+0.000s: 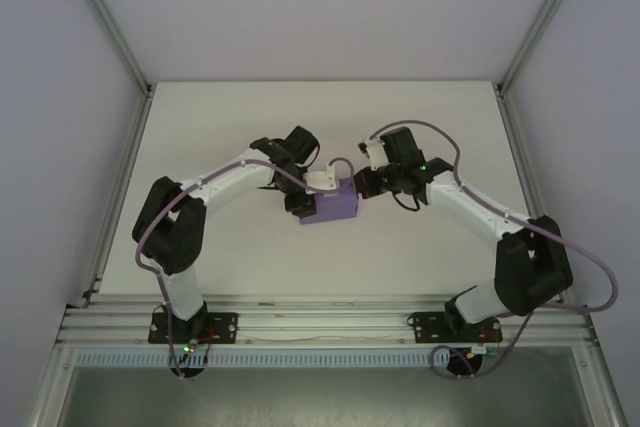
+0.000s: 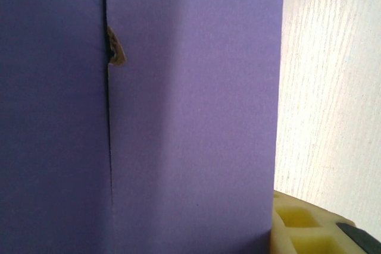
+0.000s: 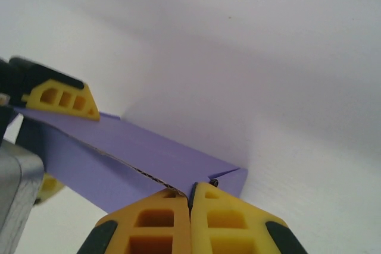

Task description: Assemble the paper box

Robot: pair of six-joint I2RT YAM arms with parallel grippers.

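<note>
Right wrist, paper box (image 3: 137, 153) corner pinched in right claw (image 3: 190, 191)

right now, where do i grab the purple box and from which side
Probably a thin edge at a short end, coming in low from the side: the paper box lies flat and shallow, and the right gripper pinches its edge so.

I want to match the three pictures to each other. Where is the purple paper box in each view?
Top external: the paper box lies at the centre of the white table.
Left wrist: it covers the left and middle.
Right wrist: it runs from left edge to lower centre.
Shared landmark: the white table under it.
</note>
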